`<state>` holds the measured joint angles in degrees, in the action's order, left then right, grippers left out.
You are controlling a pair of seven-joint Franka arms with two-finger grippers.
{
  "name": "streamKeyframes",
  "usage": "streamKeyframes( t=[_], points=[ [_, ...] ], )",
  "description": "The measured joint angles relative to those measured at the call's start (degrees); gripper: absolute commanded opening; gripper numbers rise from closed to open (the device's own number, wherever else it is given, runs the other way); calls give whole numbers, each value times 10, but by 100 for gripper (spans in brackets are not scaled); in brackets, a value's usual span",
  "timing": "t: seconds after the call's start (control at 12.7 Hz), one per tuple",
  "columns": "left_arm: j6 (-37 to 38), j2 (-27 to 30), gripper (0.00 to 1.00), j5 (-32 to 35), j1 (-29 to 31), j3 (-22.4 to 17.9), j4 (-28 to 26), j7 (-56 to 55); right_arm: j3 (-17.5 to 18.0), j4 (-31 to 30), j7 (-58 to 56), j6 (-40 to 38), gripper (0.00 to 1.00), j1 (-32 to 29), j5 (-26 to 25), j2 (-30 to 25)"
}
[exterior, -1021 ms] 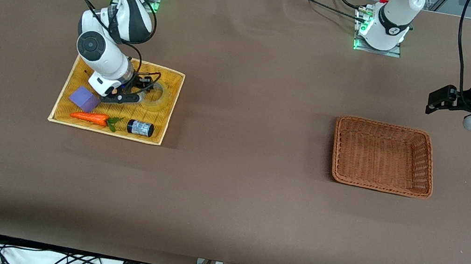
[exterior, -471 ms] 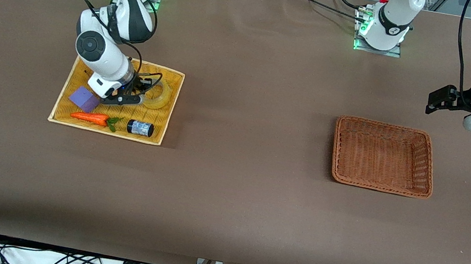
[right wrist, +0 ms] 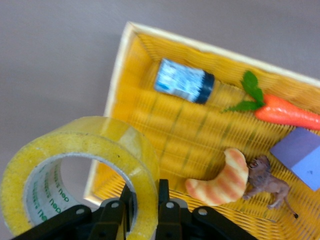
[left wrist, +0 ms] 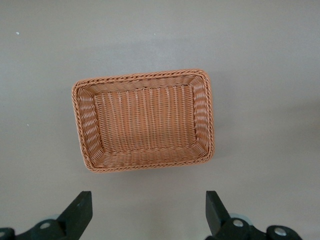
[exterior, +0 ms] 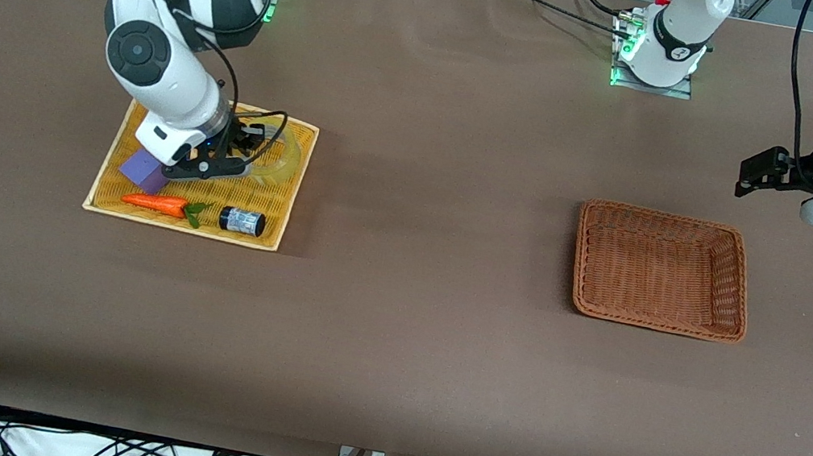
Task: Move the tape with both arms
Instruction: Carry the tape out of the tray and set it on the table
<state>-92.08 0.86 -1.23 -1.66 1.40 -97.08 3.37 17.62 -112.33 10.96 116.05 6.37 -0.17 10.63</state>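
The tape [right wrist: 80, 165] is a translucent yellowish roll with a wide hole. My right gripper [right wrist: 146, 197] is shut on its wall, one finger inside the hole and one outside, and holds it lifted over the yellow tray [exterior: 289, 193]. In the front view the tape [exterior: 283, 159] shows beside the right gripper [exterior: 243, 153]. My left gripper [left wrist: 147, 212] is open and empty, waiting high over the table by the brown wicker basket [left wrist: 142, 120], at the left arm's end [exterior: 758, 173].
In the yellow tray [right wrist: 165, 135] lie a dark jar with blue-white label [exterior: 242, 221], an orange carrot [exterior: 157, 203], a purple block [exterior: 142, 170], a striped croissant toy [right wrist: 222, 180] and a brown animal figure [right wrist: 265, 182]. The brown basket [exterior: 661, 270] holds nothing.
My right arm has risen, lifting the tape off the tray floor. The left arm has not moved.
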Motion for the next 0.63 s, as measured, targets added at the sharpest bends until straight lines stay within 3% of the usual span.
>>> streamKeyframes(
  t=[0.31,0.63],
  points=[
    [0,0,100,0,0,0,2,0,10,58,174,-3,0,107,0,39],
    [0,0,100,0,0,0,3,0,14,158,354,2,0,227,-1,146]
  ],
)
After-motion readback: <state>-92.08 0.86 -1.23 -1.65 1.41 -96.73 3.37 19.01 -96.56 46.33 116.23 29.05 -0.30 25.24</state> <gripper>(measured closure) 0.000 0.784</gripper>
